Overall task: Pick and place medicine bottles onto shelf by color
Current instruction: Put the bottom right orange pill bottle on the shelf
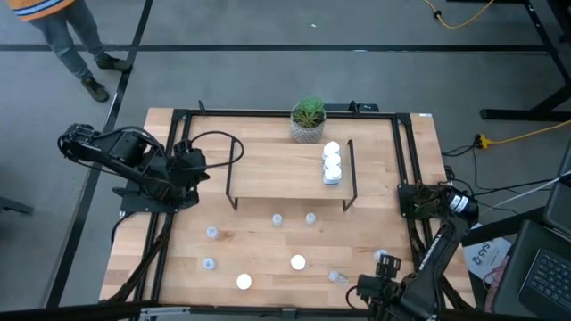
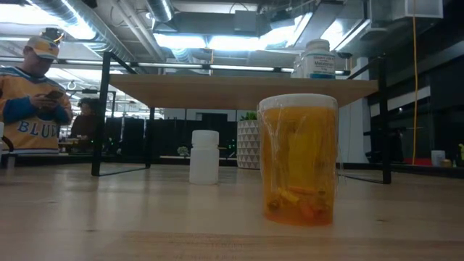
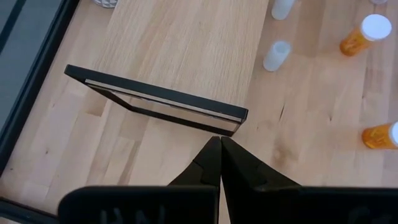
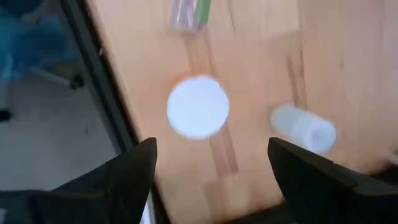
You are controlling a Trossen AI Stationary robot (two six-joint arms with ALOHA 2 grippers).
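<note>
Right end effector (image 4: 211,168): jaws spread wide and empty, low at the bottom right of the high view, by the desk's near edge.
Target bottle (image 4: 198,106): white cap seen face-on in the right wrist view, so it stands upright with its long axis pointing up at the camera.
Key relation: the cap sits ahead of the two dark fingers and roughly centred between them, not yet inside the gap; by my read, a short advance and descent would bracket it.
Neighbours: a pale clear bottle (image 4: 304,127) lies on its side just beside the target, a likely thing to bump.
Nearer arm: the right one, clearly; the left is well off.
Left end effector (image 3: 220,146): pinched shut on nothing, parked at the left of the high view, facing the black frame at the shelf's left end.
Shelf (image 1: 277,165): upper centre of the high view, with white-capped bottles (image 1: 332,163) already lined up near its right end.
Desk (image 1: 250,236): more bottles scattered in front of the shelf, among them an orange one (image 2: 299,159) looming large in the low view.
Plant (image 1: 308,117): behind the shelf, out of play.
</note>
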